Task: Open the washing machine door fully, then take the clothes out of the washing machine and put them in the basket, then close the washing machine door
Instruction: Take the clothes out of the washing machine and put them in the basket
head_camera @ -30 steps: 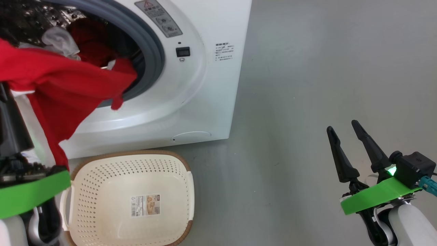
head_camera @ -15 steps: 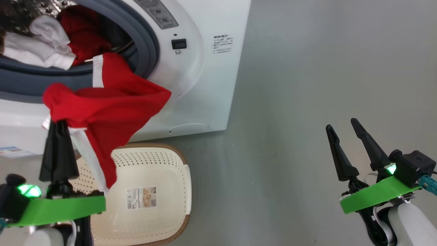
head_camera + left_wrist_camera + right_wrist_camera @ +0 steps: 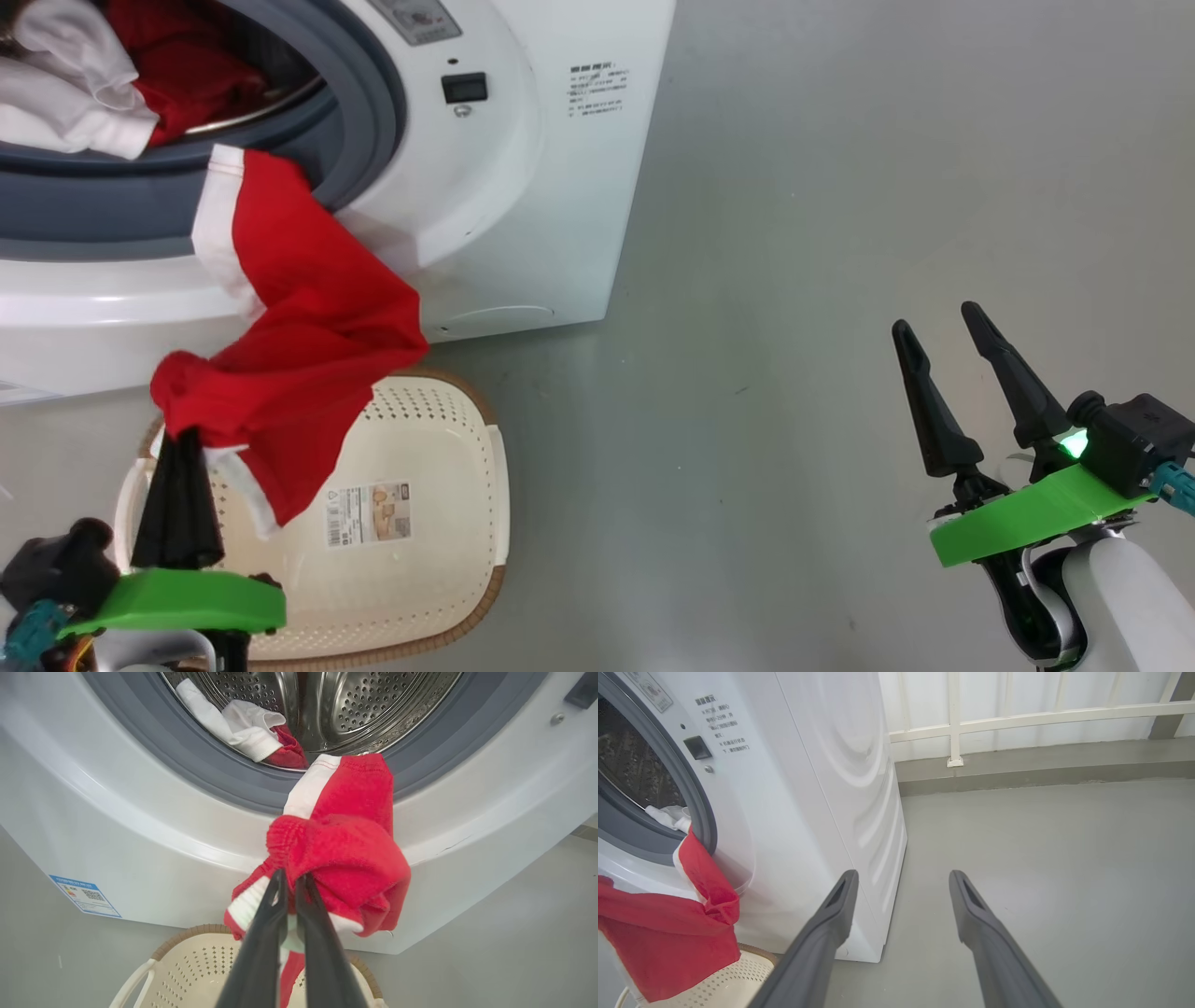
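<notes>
My left gripper (image 3: 179, 439) is shut on a bunched end of a red garment with white trim (image 3: 299, 345). That garment trails from the grey gasket of the white washing machine (image 3: 523, 187) down over the cream basket (image 3: 448, 523) on the floor. In the left wrist view the closed fingers (image 3: 261, 952) pinch the red cloth (image 3: 350, 849) above the basket (image 3: 187, 961). More of the clothes, red and white (image 3: 252, 732), lie in the steel drum. My right gripper (image 3: 935, 319) stands open and holds nothing, far right over bare floor. The washing machine door is out of view.
Grey floor spreads to the right of the washing machine (image 3: 831, 765). In the right wrist view a white railing (image 3: 1017, 718) and a low kerb run along the back. A blue label (image 3: 86, 896) is stuck low on the machine's front.
My left gripper has drawn the red garment down and out of the drum, to above the basket. The head camera has shifted. The right arm has stayed put.
</notes>
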